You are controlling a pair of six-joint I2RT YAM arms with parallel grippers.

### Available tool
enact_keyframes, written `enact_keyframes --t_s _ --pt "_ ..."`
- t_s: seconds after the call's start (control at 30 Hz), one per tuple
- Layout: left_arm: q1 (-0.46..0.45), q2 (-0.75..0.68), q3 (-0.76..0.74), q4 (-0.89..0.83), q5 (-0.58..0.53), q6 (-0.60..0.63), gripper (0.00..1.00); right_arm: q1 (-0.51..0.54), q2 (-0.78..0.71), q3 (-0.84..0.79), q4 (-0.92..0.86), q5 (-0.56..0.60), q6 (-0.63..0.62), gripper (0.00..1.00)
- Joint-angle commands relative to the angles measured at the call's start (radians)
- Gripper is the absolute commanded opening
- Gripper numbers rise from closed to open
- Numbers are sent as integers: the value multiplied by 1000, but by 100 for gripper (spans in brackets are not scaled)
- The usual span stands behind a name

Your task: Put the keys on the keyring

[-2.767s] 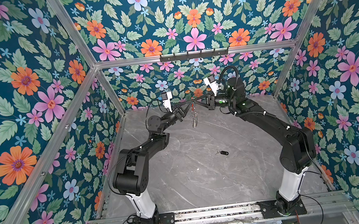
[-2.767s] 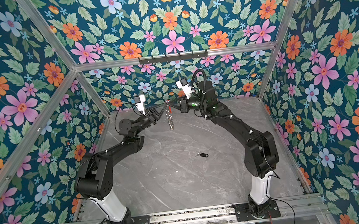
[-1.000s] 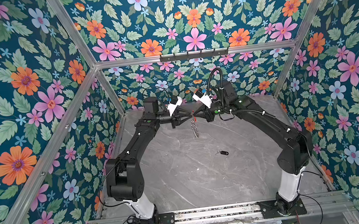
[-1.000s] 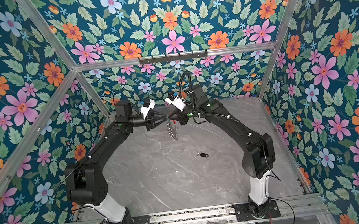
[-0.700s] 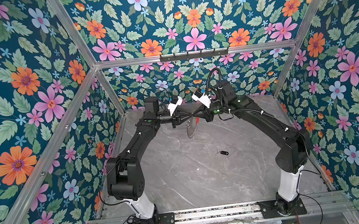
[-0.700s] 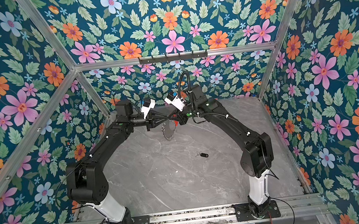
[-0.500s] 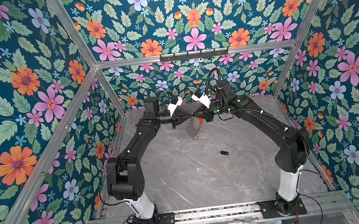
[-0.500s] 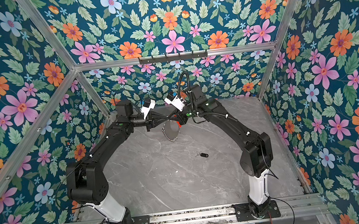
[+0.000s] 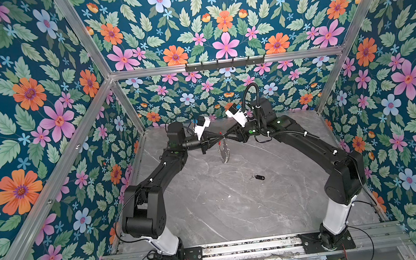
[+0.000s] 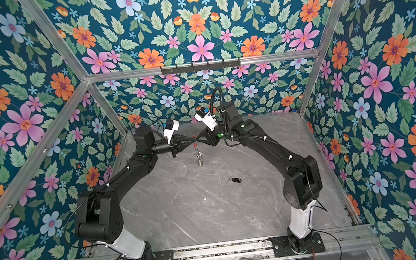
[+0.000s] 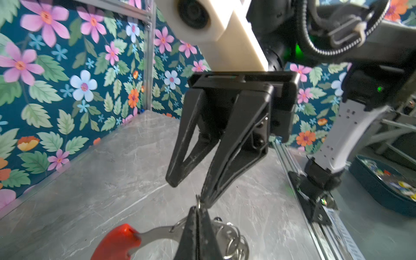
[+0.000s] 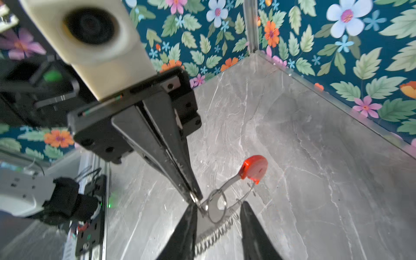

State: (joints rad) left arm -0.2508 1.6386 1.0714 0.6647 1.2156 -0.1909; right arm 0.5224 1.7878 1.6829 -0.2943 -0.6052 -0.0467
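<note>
Keyring [image 9: 224, 151] hangs edge-on in mid-air over the back of the table [image 9: 237, 212] in both top views, where the two arms meet tip to tip. Left claw [image 9: 219, 140] is clenched on its top edge, so the ring dangles free, prob. to keep it steady and reachable. Right claw [image 9: 227, 137] sits just beside it, too small here to read the jaws. Key [image 9: 259, 177] lies flat on the table, well apart from the ring, nearer the right arm, untouched. Left wrist view: left claw [image 11: 197, 216] tips are pinched tight on one small silver loop at the rim, and the red piece [image 11: 117, 240] sticks out to one side. Right claw [image 11: 190, 191] faces it w/ jaws parted, one tip touching near the loop. Outside the cell a teal tray [image 11: 380, 191] holds small coloured bits, too blurred to name. Right wrist view: right claw [image 12: 218, 206] is released, its fingers [image 12: 247, 216] straddling the ring w/o gripping. Left claw [image 12: 194, 197] comes in closed on the loop. Likely reason: left holds the ring so right can shift its grip on it. Key is not on the ring yet.
</note>
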Motion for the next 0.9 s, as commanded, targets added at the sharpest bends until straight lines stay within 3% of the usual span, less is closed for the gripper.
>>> enact_keyframes --t_s 0.0,0.1,0.17,0.6,0.87 --pt "-1 20 -67 720 -136 -443 0 -8 -41 -76 301 87 162 32" --pt "-4 73 -84 989 -224 -630 0 -10 -54 -120 396 97 242 30" --pt "-11 90 -83 1005 -258 -655 0 -10 -47 -117 415 89 273 27" --pt "-63 100 -110 1006 -391 -564 0 26 -14 -72 429 15 355 16" --pt "-105 112 -114 1007 -506 -533 0 31 -22 -85 425 104 422 15"
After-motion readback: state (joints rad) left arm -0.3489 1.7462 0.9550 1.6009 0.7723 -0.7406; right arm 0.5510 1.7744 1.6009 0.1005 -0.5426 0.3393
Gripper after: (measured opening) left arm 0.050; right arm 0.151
